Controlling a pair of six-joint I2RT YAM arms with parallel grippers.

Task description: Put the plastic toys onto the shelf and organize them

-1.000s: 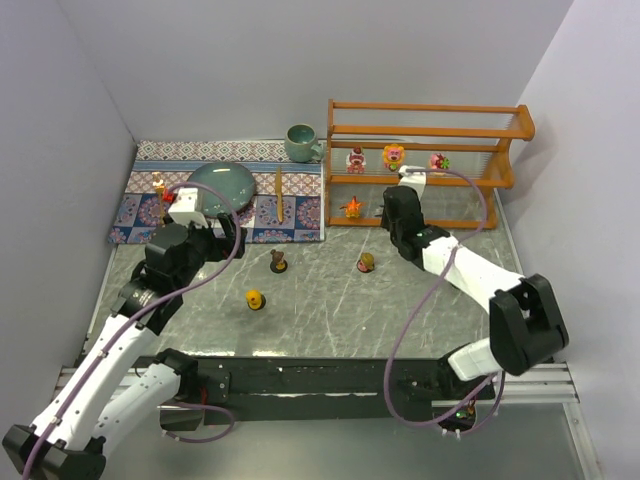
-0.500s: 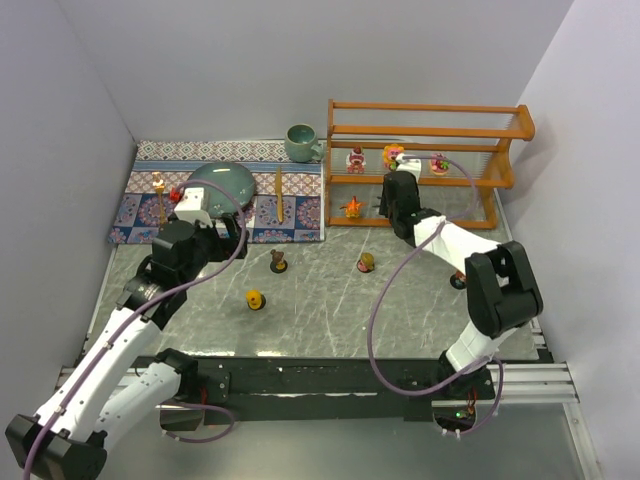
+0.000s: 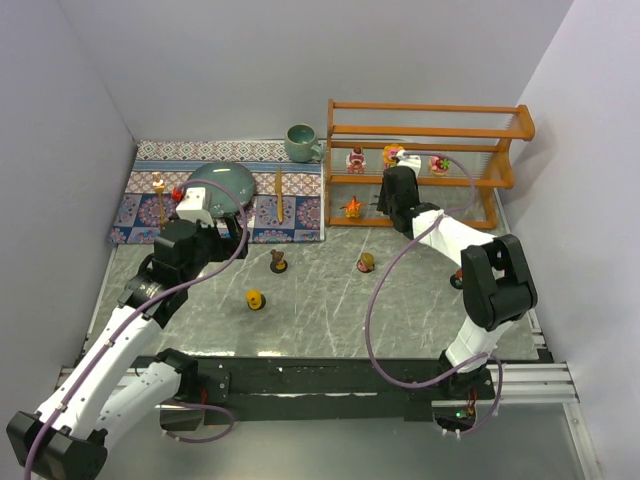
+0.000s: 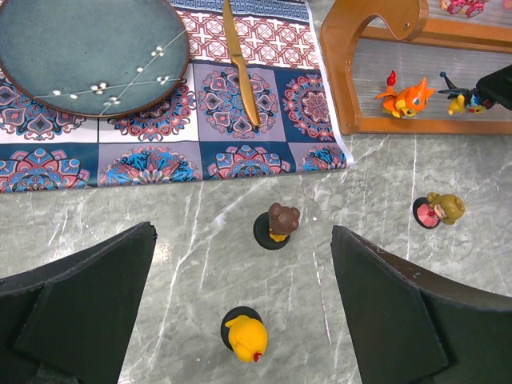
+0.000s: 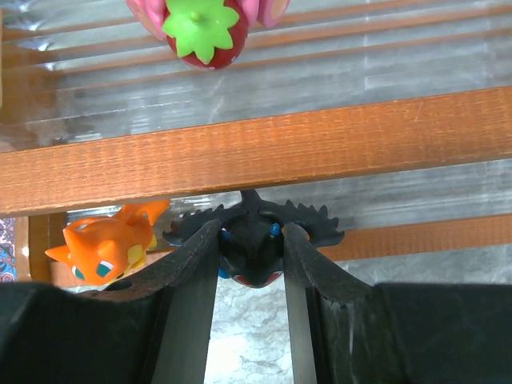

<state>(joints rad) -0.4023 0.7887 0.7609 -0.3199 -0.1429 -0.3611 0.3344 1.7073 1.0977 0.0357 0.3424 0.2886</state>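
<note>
The wooden shelf [image 3: 430, 107] stands at the back right. Its middle tier holds a pink bear [image 3: 355, 160], a yellow figure [image 3: 393, 155] and a strawberry-topped toy [image 5: 204, 24]. My right gripper [image 5: 250, 240] is shut on a dark spiky creature [image 5: 252, 232] at the bottom tier, beside an orange spiky creature [image 5: 104, 244]. My left gripper [image 4: 242, 240] hangs open above the table, nothing between its fingers. Below it stand a yellow figure [image 4: 244, 336] and a brown figure [image 4: 280, 222]. A tan figure [image 4: 440, 210] lies further right.
A patterned mat [image 3: 290, 215] at the back left carries a teal plate [image 3: 222, 187], a gold knife and a small tan object. A teal mug [image 3: 301, 142] stands next to the shelf. Another dark toy [image 3: 458, 280] sits by the right arm.
My right gripper has carried the dark creature deeper into the shelf's bottom tier, its elbow swinging in. The left arm has shifted only slightly.
</note>
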